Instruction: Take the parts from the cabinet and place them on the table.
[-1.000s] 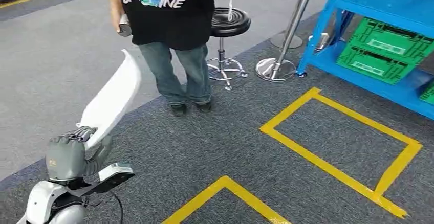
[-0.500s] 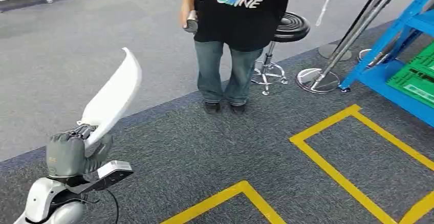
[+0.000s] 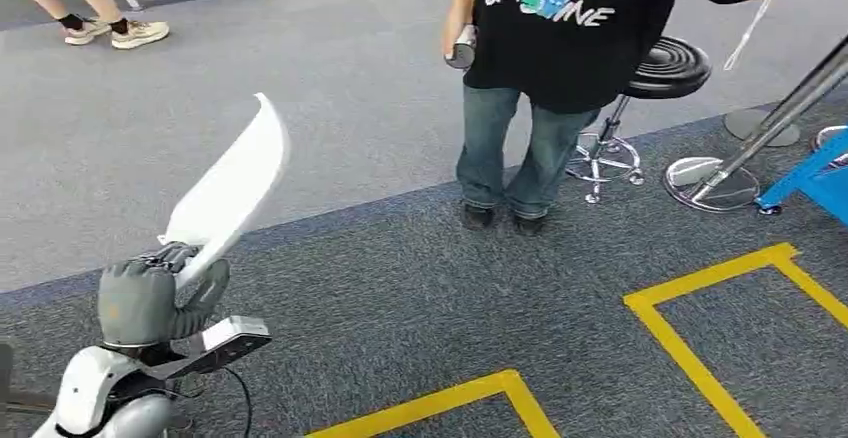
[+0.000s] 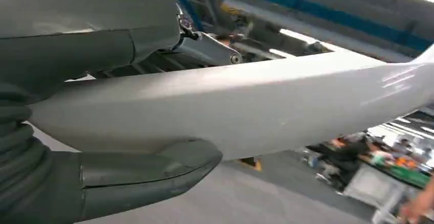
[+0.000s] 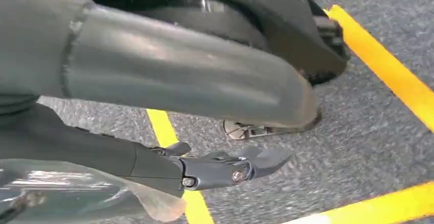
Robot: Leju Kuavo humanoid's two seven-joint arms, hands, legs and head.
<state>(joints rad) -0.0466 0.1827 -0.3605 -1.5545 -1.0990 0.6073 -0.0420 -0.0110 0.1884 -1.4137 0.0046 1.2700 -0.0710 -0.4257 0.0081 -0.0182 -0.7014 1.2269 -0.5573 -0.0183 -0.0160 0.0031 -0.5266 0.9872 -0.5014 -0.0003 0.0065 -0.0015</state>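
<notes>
A long, curved white part point(image 3: 232, 186) stands slanted up and to the right from my left hand point(image 3: 150, 298), which grips its lower end at the bottom left of the head view. In the left wrist view the same white part point(image 4: 256, 106) runs across the picture, pinned between the thumb and the fingers of my left hand point(image 4: 128, 178). My right hand point(image 5: 169, 81) hangs over the grey carpet with its thumb and darker fingers apart and nothing held.
A person in a black T-shirt point(image 3: 570, 38) stands ahead on the carpet beside a black stool point(image 3: 668, 66) and a silver post base point(image 3: 712, 183). A blue rack corner point(image 3: 815, 178) sits at the right edge. Yellow floor tape point(image 3: 700, 358) marks squares. Another person's feet point(image 3: 100, 28) are at the far left.
The camera has turned left: person, stool, post and tape have all shifted right, and the blue rack with green crates has nearly left the picture. My left hand still holds the white part.
</notes>
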